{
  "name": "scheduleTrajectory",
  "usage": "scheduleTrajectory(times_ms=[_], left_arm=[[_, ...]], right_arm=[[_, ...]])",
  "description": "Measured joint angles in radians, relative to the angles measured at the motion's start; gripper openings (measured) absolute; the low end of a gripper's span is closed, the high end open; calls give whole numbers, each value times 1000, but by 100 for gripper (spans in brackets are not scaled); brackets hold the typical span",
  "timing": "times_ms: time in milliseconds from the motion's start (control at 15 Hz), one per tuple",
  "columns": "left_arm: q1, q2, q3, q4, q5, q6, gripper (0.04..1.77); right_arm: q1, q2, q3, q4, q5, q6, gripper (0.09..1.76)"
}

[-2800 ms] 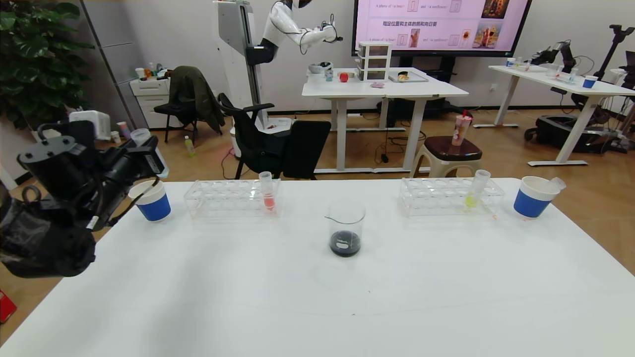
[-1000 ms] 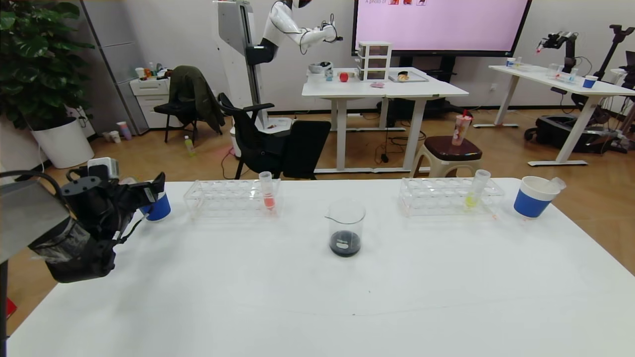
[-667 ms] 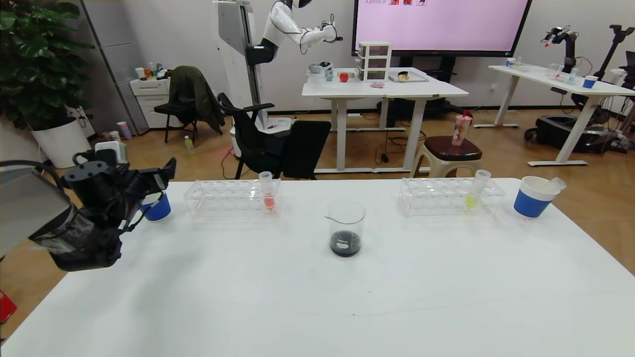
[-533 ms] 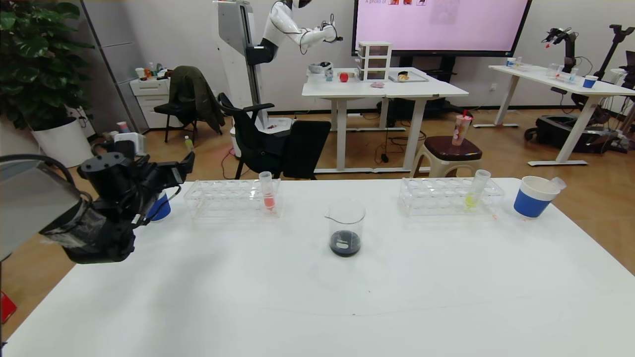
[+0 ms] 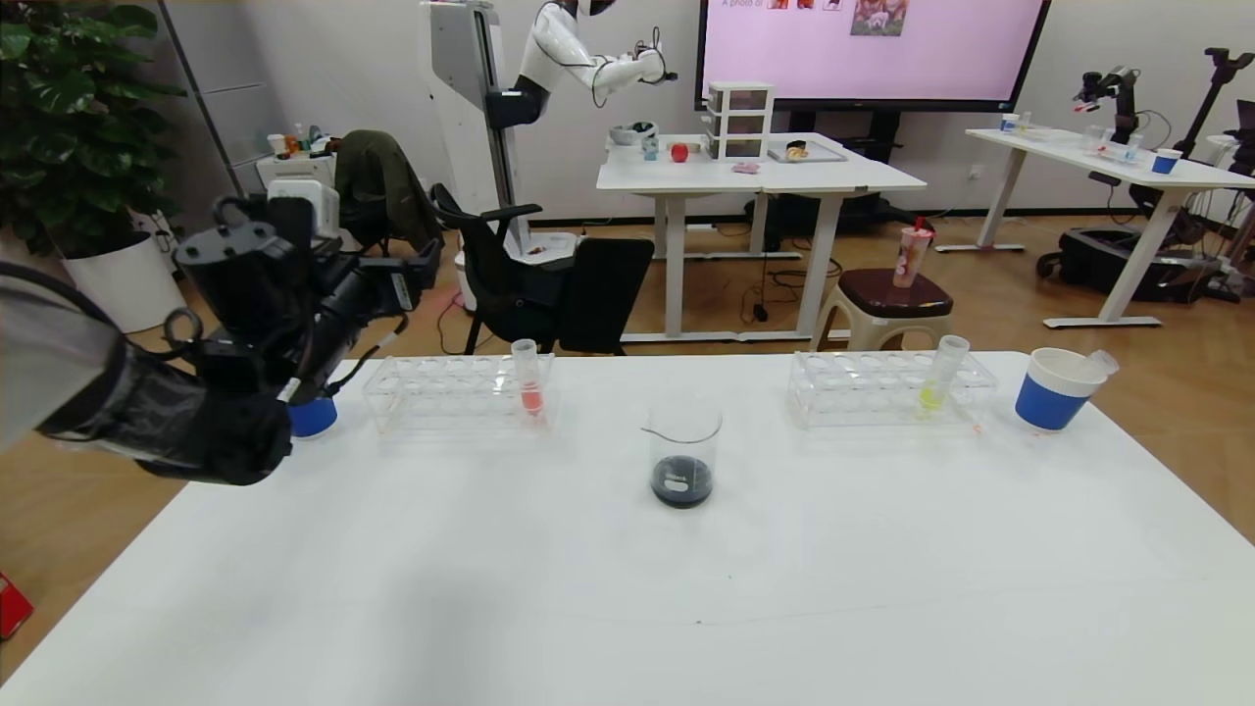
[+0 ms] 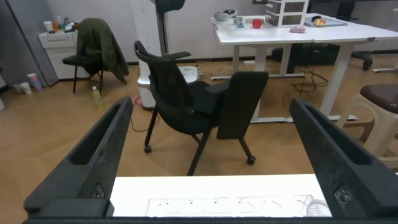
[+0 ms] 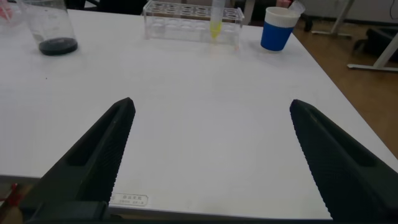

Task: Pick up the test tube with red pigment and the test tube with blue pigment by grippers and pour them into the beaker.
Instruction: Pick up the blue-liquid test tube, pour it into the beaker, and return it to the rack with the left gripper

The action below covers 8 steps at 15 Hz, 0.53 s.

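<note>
The beaker [image 5: 683, 449] stands mid-table with dark liquid at its bottom; it also shows in the right wrist view [image 7: 53, 28]. No tube with a deep red or bright blue tip shows. A clear tube [image 5: 1101, 363] leans in the right blue-banded cup [image 5: 1051, 390], its tip hidden. My left gripper [image 5: 412, 275] is open and empty, raised above the table's far left, by the left end of the left rack [image 5: 459, 392]; in its wrist view [image 6: 211, 118] it looks out over that rack [image 6: 230, 205]. My right gripper [image 7: 211, 109] is open and empty over the table's near edge.
A salmon-orange tube [image 5: 527, 378] stands in the left rack. A yellow-green tube [image 5: 939, 375] stands in the right rack [image 5: 887, 389]. A second blue-banded cup [image 5: 314, 417] sits half hidden behind my left arm. A black chair [image 5: 549, 284] stands beyond the table.
My left arm has risen from beside the left blue-banded cup and moved right and forward toward the left rack. The beaker, racks and tubes have not moved.
</note>
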Motion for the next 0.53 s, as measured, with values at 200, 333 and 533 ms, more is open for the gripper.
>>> scheduleTrajectory(times_ms=[200, 333, 533], left_arm=[[-15, -248, 51, 174, 0, 76, 175], [-25, -454, 107, 313, 4, 130, 175], [-30, -767, 178, 538, 23, 176, 175]], right_arm=[[0, 0, 0, 0, 0, 0, 174], [0, 0, 0, 0, 0, 0, 174], [0, 0, 0, 0, 0, 0, 174]])
